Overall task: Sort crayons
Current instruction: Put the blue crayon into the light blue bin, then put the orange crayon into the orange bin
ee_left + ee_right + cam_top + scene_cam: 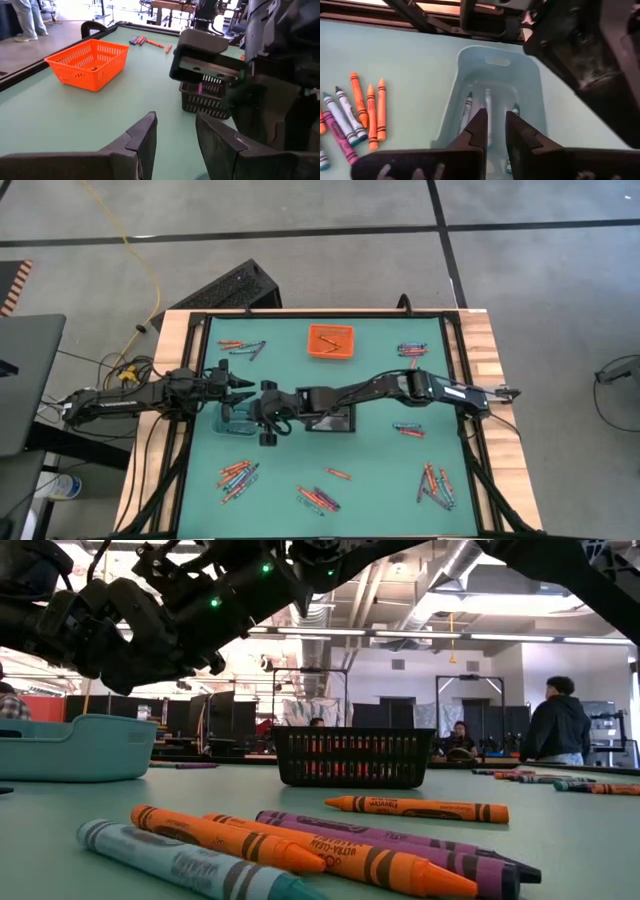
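Over the clear bin [495, 105], which sits left of centre on the green table [380, 490], the right gripper [494, 125] hangs with its fingers a narrow gap apart and nothing visible between them, a pose that reads as either just after letting go of a crayon or lining up above the bin. About 4 blue-grey crayons [487, 107] lie lengthwise in the bin's bottom, which suggests this bin is meant for that colour. Just beside it, the left gripper [175, 135] waits at the bin's left side with its fingers apart and empty, pointed across the table toward the orange bin [89, 62] and the black bin [205, 97]. I count 3 bins: the orange one near the table's far edge, holding what looks like 1 or 2 crayons, the black one at the centre with at least 1 purple crayon showing through its mesh, and the clear one. Most of the work seems undone, since the loose crayons still lie in roughly 6 small clusters around the table: 1 at the far left [242, 345], 1 at the far right [411, 349], 1 at mid right [408, 429], 1 at the near left [236, 476], 1 at the near centre [318, 497] and 1 at the near right [436, 483]. Most clusters mix orange, blue-grey and purple, so every pick calls for choosing by colour. The right wrist view shows 6 or so of them lying just beside the clear bin, well within reach for the next grab.
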